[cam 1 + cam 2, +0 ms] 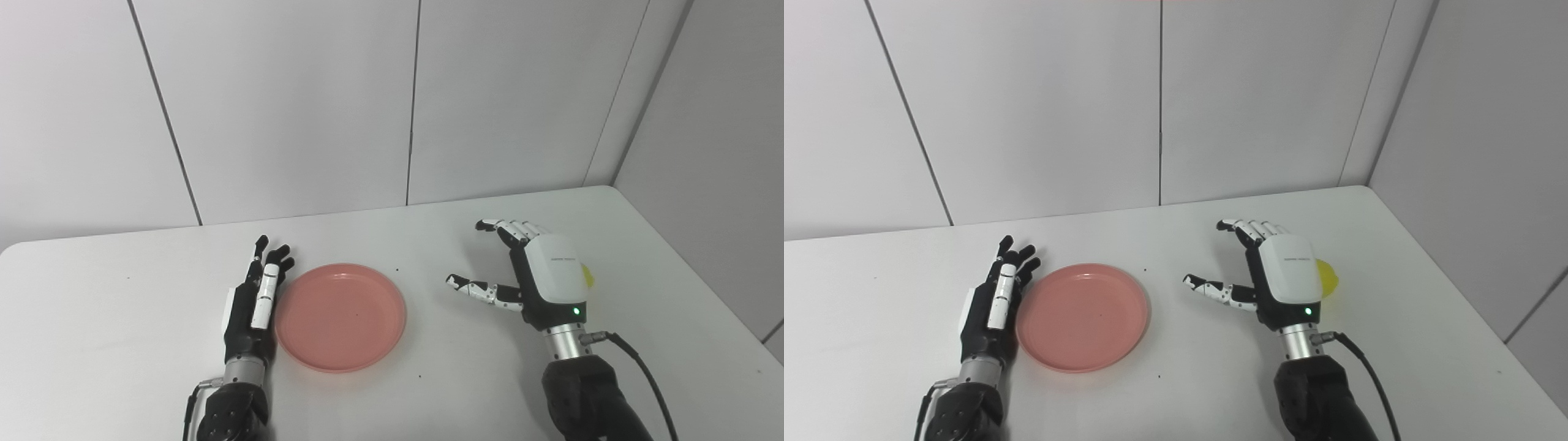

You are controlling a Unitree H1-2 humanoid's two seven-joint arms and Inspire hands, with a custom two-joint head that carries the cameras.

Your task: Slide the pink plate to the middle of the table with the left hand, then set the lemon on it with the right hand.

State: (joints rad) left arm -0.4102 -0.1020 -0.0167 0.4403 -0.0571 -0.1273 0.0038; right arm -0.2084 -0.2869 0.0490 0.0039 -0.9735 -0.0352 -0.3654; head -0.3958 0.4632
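centrally, just left of the frame's middle, the plate (340, 316) lies flat on the table (110, 343), pink and holding nothing. against its left rim stands the left hand (254, 300), edge-on, fingers straight and close together pointing toward the top of the frame, thumb side touching or all but touching the rim; it grips nothing. well to the right of the plate, the right hand (1268, 275) is raised with its white back toward the camera, fingers curled loosely and thumb stuck out to the left, spread wide and holding nothing. the lemon (1326, 275) peeks out as a yellow sliver behind that hand's right edge, mostly hidden, sitting on the table at right of centre, apart from the plate.
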